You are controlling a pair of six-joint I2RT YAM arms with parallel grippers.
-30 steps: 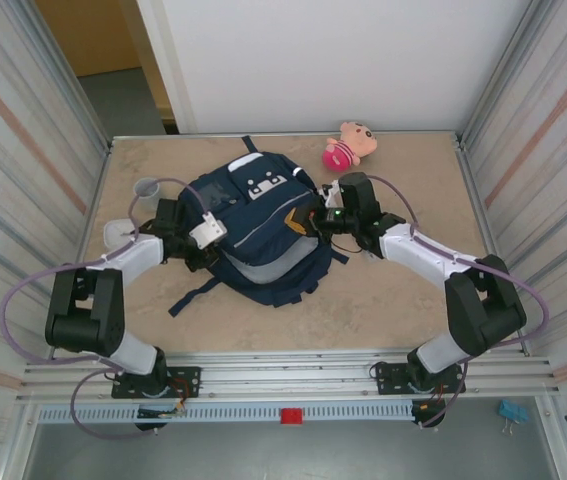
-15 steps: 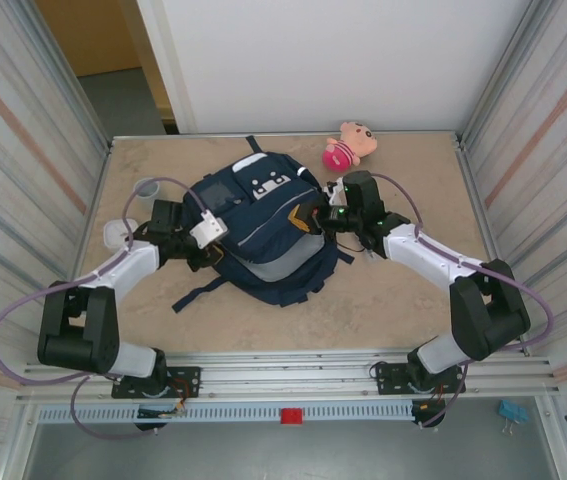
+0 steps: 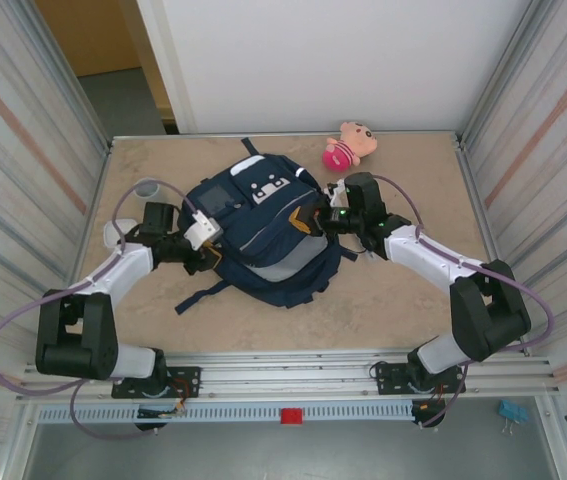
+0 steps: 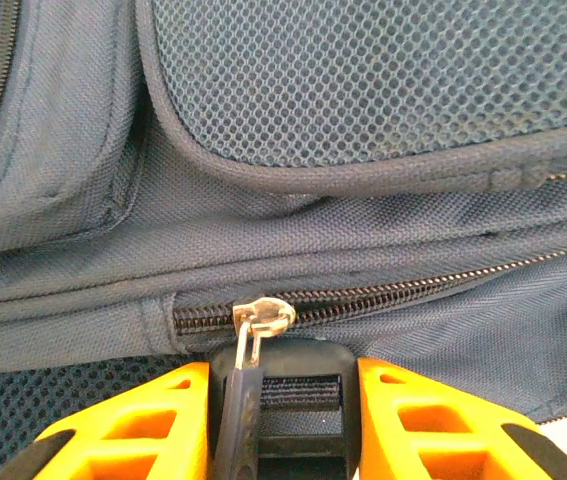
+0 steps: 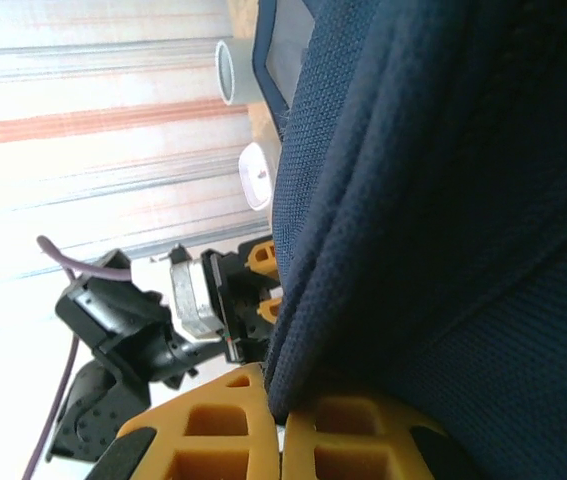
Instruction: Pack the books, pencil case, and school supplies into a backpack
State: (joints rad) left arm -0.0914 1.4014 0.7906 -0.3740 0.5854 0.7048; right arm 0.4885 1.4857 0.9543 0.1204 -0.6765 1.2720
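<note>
- Since a second earlier, the left arm (image 3: 123, 268) had barely moved, near one grey cup (image 3: 147, 189).
- Left claw (image 4: 283, 368) stood apart, zip pull (image 4: 261, 318) hanging between its fingers (image 4: 143, 430), at the left edge of the backpack (image 3: 263, 225).
- That one backpack lay mid-bench; the right claw (image 5: 275, 405) was clamped on its right edge.
- One pink plush (image 3: 348, 145) sat far; bare bench (image 3: 403, 290) lay right and near.
</note>
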